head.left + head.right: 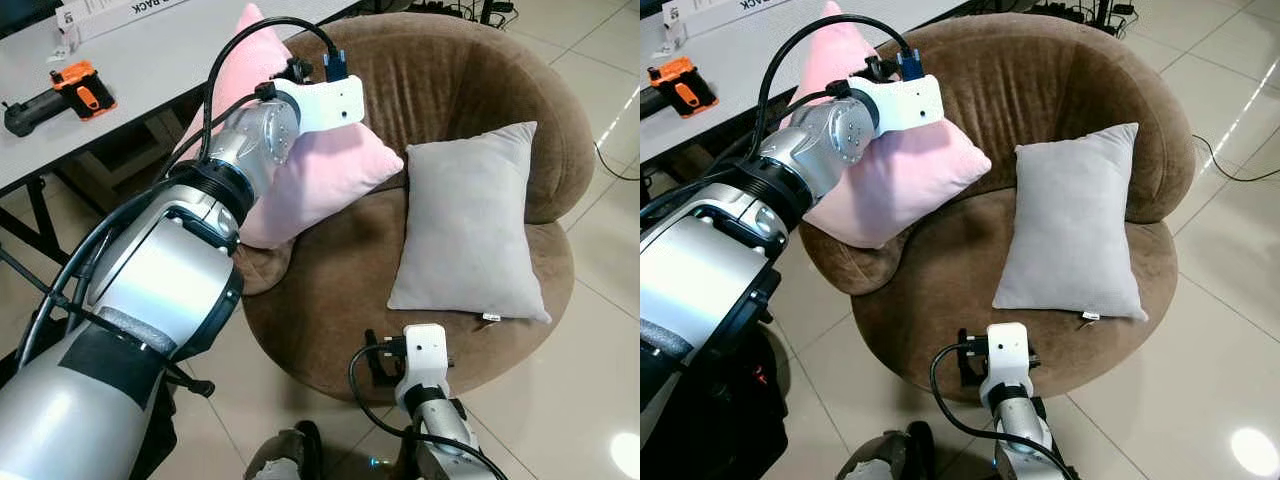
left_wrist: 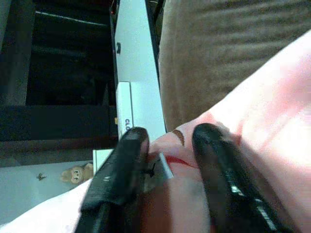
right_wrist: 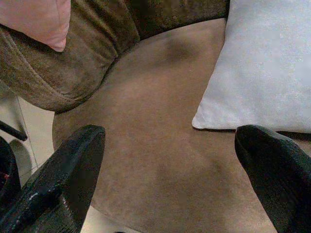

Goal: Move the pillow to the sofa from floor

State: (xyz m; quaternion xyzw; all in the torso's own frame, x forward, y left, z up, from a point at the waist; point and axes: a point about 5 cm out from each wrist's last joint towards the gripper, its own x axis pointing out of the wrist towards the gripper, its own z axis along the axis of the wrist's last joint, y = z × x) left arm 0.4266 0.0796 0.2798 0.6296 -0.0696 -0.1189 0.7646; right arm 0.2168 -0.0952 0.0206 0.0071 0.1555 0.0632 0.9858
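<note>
Over the round brown sofa's (image 1: 330, 290) left armrest, left gripper (image 2: 167, 162) pinches the soft pink pillow (image 1: 320, 175) by its edge, right gripper (image 3: 170, 160) spread idle; lower gently before releasing, I'd say.

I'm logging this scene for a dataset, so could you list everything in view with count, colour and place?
Square pink fabric pillow: one, pink, on the sofa's left armrest, pinched by the left gripper.
Rectangular grey fabric pillow: one, light grey, leaning against the sofa back on the right.
Round brown plush sofa: one, brown, centre.
White table: one, white, beside the sofa's left.
Orange and black power tool: one, on the table.
Tiled floor: pale tiles.
Left gripper: black fingers shut on the pink pillow.
Right gripper: fingers open, low before the seat.
</note>
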